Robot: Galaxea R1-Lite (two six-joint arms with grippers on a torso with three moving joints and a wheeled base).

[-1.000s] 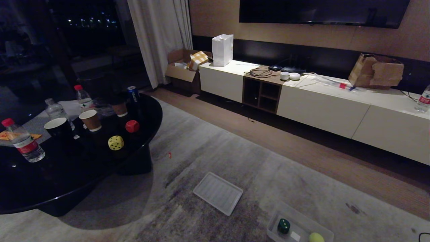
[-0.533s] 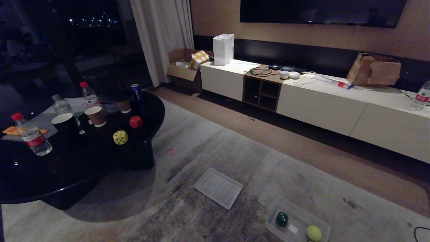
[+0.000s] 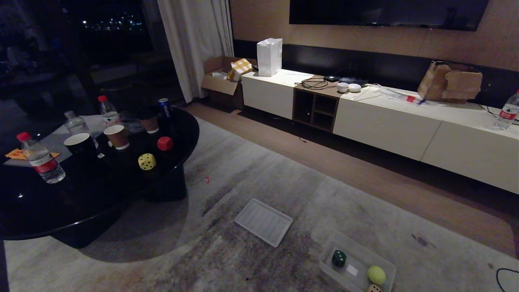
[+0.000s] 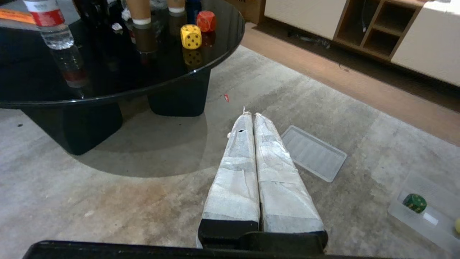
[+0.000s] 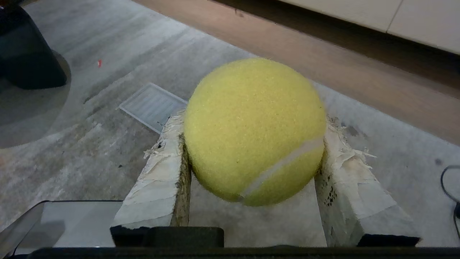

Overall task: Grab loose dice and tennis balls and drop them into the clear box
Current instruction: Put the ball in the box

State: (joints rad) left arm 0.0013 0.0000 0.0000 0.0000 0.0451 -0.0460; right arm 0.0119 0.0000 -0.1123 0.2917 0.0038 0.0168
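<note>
Fingers (image 5: 179,169) clamp a tennis ball (image 5: 254,131) only the right wrist view shows.

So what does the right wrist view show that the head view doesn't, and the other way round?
Only the right wrist view shows the right gripper clamping a tennis ball.

Only the head view shows the clear box holding a dark green die, a second tennis ball and a tan die, plus the red die and yellow die on the black table.

Both show the ribbed panel on the carpet.

Ribbed panel (image 3: 263,222) on rug (image 3: 259,170) (near black table (image 3: 48,202)).
</note>
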